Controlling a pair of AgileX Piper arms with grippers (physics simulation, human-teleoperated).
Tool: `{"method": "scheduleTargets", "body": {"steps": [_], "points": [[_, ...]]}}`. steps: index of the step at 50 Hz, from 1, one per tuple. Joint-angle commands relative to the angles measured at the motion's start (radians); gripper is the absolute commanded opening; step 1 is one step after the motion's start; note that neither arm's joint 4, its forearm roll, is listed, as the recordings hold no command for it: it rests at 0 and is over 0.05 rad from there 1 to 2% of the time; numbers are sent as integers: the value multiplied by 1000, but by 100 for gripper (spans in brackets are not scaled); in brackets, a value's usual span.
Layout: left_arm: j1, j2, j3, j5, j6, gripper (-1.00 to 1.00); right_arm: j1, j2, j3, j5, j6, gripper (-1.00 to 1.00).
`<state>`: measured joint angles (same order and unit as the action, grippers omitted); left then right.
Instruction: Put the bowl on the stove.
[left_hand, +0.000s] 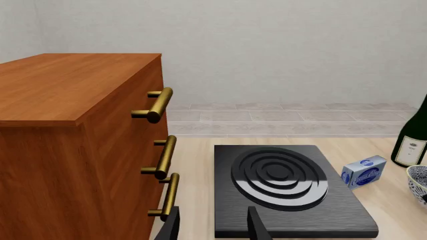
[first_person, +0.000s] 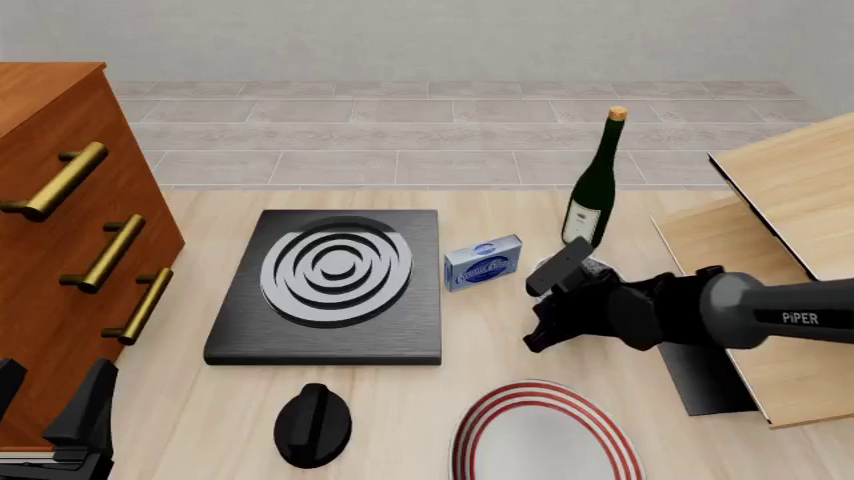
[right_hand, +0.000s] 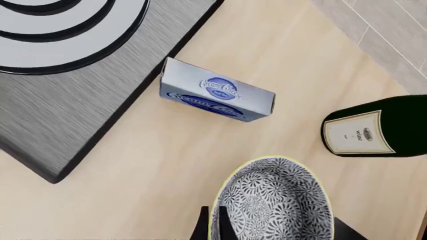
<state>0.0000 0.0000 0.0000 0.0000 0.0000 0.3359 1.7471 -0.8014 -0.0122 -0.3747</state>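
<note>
Right gripper (first_person: 567, 290) straddles the speckled bowl's (right_hand: 273, 202) rim just below it; whether it's clamped, I cannot tell. Grasping step: next, lift and carry leftward to the stove (first_person: 334, 285).

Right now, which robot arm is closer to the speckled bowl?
The right. Its end effector is at the bowl, fingers straddling the rim. The left end effector sits far off at the table's near left corner, by the wooden drawers.
</note>
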Motion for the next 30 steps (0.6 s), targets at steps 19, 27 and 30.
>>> {"method": "scheduleTargets", "body": {"steps": [19,27,30], "points": [[0,0,0,0,0,100,-8,-78,-15,68,-66,-100],[0,0,0,0,0,100,-15,-92,-10,75,-97,-100],[0,0,0,0,0,100,-12,-104,-11,86,-103,-100]]}}
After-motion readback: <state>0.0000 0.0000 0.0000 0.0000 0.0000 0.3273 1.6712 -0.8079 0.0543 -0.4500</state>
